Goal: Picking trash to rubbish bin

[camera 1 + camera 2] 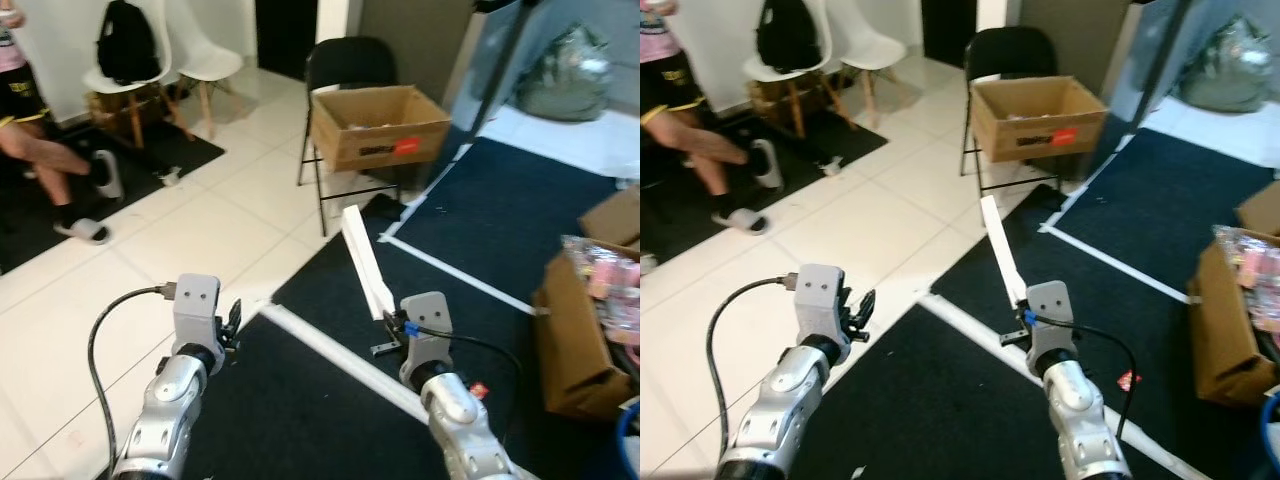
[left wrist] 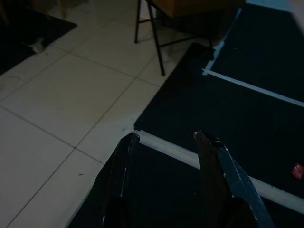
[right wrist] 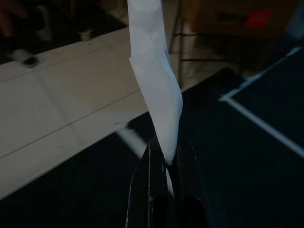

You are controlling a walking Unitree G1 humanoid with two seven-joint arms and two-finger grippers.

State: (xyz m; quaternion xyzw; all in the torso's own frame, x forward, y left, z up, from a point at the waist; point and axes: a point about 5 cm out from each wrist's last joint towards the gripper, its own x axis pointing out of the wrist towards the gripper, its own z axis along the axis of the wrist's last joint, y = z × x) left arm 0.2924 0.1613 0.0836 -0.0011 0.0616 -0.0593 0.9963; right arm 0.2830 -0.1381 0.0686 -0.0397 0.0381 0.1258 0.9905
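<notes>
The right gripper [image 3: 164, 159] has its two black fingers pressed together on the lower end of a long white folded strip of paper [image 1: 366, 262], which sticks up and away from it, leaning toward the folding chair; the strip hangs in the air above the near edge of the black mat [image 1: 500, 215], close to where the white tape line [image 1: 340, 355] crosses it. The left gripper [image 2: 166, 142] is held out over the corner where the white tiled floor [image 1: 200, 235] meets the mat, its fingers spread apart with nothing between them. Straight ahead an open cardboard box [image 1: 378, 125] sits on the seat of a black folding chair [image 1: 345, 65] standing at the mat's far edge on the tiles. At the right side of the mat is another brown cardboard box [image 1: 580, 340] stuffed with plastic wrappers. Far left, a person's legs [image 1: 50, 160] in slippers rest on a dark rug beside two white chairs [image 1: 165, 50], one carrying a black backpack [image 1: 127, 42]
</notes>
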